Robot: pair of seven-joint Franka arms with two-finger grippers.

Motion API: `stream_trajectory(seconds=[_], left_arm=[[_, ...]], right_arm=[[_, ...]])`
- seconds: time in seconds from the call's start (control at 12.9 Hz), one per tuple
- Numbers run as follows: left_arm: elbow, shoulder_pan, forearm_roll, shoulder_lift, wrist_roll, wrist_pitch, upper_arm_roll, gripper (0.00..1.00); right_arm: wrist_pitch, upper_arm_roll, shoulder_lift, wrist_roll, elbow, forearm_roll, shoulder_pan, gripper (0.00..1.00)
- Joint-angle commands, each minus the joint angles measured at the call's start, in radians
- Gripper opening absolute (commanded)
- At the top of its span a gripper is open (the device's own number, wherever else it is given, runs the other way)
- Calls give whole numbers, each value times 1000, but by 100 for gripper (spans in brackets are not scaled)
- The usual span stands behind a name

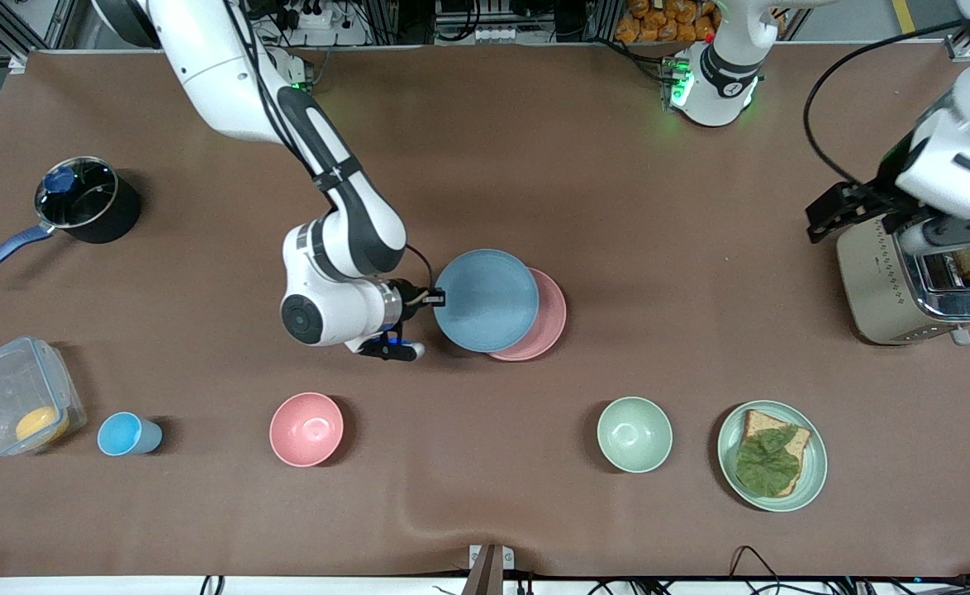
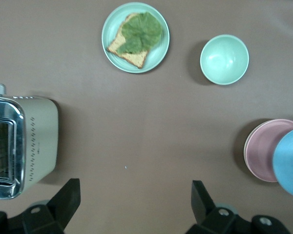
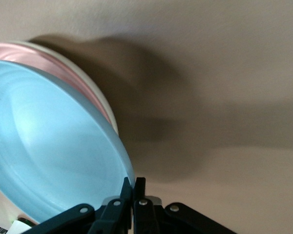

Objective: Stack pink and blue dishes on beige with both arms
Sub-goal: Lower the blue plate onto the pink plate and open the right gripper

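Note:
My right gripper (image 1: 435, 297) is shut on the rim of the light blue plate (image 1: 485, 299) and holds it tilted over the pink plate (image 1: 547, 321) at mid-table. The right wrist view shows its fingertips (image 3: 134, 183) pinched on the blue plate (image 3: 49, 146), with the pink plate (image 3: 63, 61) under it. A cream rim of the beige plate (image 3: 100, 92) peeks out beneath the pink one. My left gripper (image 1: 844, 211) hangs open and holds nothing, up beside the toaster at the left arm's end. Its fingers (image 2: 63, 200) stand wide apart over bare table, with the pink plate (image 2: 263, 148) farther off.
A toaster (image 1: 915, 285) stands under the left arm. Along the table's edge nearest the front camera are a green plate (image 1: 815, 479) with bread and a leaf, a green bowl (image 1: 634, 434), a pink bowl (image 1: 306, 429), a blue cup (image 1: 126, 434) and a clear box (image 1: 22, 405). A pot (image 1: 84, 198) sits at the right arm's end.

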Motion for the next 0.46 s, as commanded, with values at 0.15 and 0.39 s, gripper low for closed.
stream_trajectory(seconds=[0.15, 0.39], left_arm=[[50, 25, -118, 4, 47, -99, 74, 100], [48, 27, -60, -18, 70, -99, 74, 100]], right_arm=[[63, -11, 41, 10, 32, 76, 55, 0], [117, -11, 64, 10, 33, 86, 74, 0]])
